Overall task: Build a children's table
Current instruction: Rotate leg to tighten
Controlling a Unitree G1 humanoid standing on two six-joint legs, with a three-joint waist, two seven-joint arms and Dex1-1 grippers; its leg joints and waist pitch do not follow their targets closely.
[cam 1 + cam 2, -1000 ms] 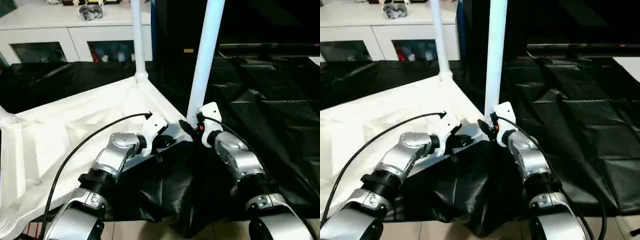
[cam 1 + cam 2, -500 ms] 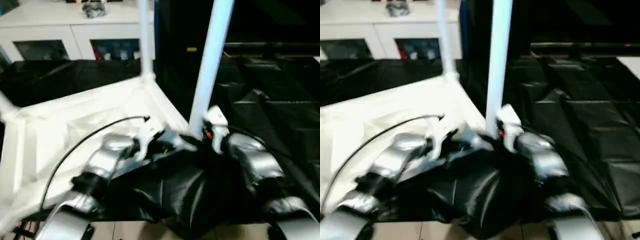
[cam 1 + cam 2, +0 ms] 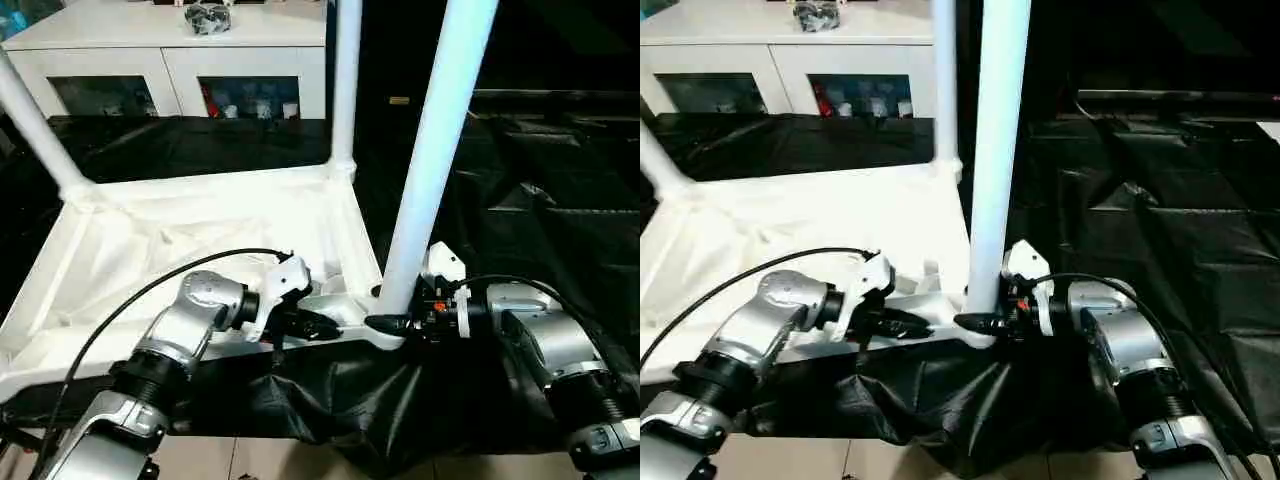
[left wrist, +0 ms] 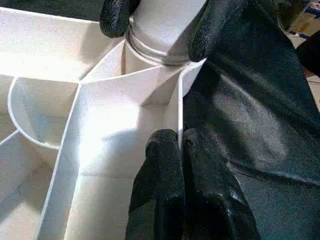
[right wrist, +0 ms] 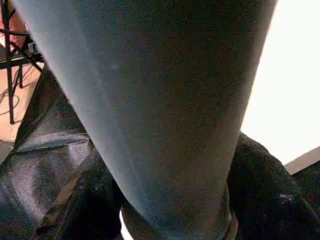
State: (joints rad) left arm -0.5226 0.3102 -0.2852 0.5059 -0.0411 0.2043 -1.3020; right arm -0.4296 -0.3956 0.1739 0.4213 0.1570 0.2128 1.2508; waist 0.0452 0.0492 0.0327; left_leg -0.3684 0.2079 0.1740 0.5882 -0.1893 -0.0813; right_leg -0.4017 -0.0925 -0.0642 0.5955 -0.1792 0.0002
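The white tabletop [image 3: 180, 240] lies upside down on black sheeting, its ribbed underside facing up. Three white legs stand in its corner sockets: one at the far left [image 3: 35, 125], one at the back right [image 3: 345, 90], one at the near right [image 3: 435, 160]. My right gripper [image 3: 395, 318] is closed around the base of the near right leg, and its fingertips [image 4: 116, 17] press either side of the collar. Just left of that socket, my left gripper [image 4: 177, 137] is shut on the thin near rim wall of the tabletop [image 4: 100, 165].
A white glass-door cabinet [image 3: 170, 60] stands at the back. Black sheeting [image 3: 540, 200] covers the work table and hangs over its front edge [image 3: 340, 410]. A black cable [image 3: 150, 295] arcs over my left forearm.
The tabletop has turned, bringing the far left leg into view. My right forearm now reaches the near leg more from the right. Both grippers stay at the same corner.
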